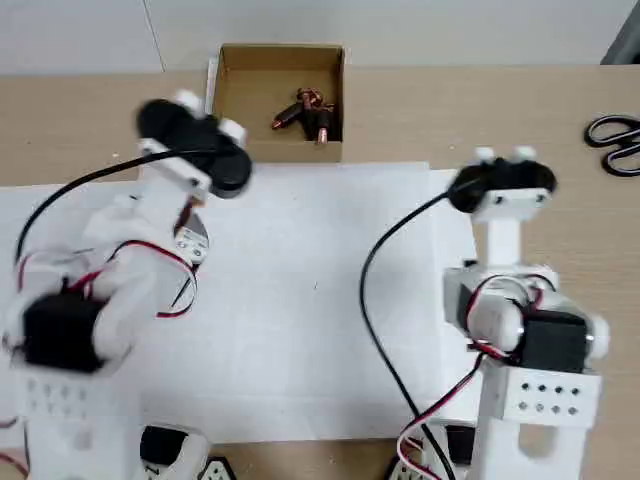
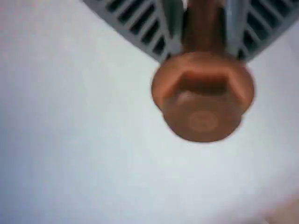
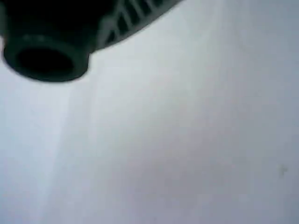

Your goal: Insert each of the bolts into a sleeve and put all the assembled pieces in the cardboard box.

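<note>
Left gripper (image 2: 203, 32): ribbed jaws clamped on the shank of a copper bolt (image 2: 203, 98), its head turned outward, above the white paper (image 2: 70, 154). Right gripper (image 3: 60, 32): closed on a black sleeve (image 3: 44, 58), open end visible, also above the paper. Cardboard box (image 1: 230, 105): just beyond the paper's far edge, holding assembled pieces (image 1: 308, 112). Scissors (image 1: 615, 140): far right, on the bare table (image 1: 480, 110).

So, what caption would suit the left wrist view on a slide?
Left gripper clamps a copper bolt above white paper.
</note>
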`<action>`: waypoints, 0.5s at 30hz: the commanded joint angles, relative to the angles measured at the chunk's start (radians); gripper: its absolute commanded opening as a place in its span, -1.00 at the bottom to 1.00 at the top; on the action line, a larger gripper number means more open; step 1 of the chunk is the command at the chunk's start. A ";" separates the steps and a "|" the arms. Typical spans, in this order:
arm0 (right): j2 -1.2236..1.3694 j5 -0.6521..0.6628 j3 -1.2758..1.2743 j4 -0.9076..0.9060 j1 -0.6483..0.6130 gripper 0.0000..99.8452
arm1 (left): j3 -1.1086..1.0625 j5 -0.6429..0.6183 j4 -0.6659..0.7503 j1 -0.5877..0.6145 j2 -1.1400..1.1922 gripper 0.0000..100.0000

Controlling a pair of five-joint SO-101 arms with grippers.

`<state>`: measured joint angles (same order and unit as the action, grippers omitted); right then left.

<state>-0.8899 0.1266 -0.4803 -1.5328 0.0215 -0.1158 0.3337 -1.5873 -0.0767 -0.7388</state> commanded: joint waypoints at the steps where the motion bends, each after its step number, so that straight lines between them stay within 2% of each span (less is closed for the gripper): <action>1: -0.008 0.000 0.044 0.062 -0.104 -0.99 | 0.039 -0.123 0.112 0.006 -0.084 -0.99; 8: -0.013 -0.014 0.044 0.134 -0.268 -0.99 | -0.045 -0.404 0.140 0.044 -0.193 -0.99; 13: -0.159 -0.181 0.035 0.131 -0.348 -0.99 | -0.074 -0.431 0.133 0.094 -0.302 -0.99; 15: -0.237 -0.199 -0.009 0.128 -0.389 -0.99 | -0.084 -0.431 0.133 0.112 -0.364 -0.99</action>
<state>-1.0265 -0.0269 -0.4833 -1.4193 -0.3222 -0.1956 -0.0882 -1.4768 0.0138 -1.0242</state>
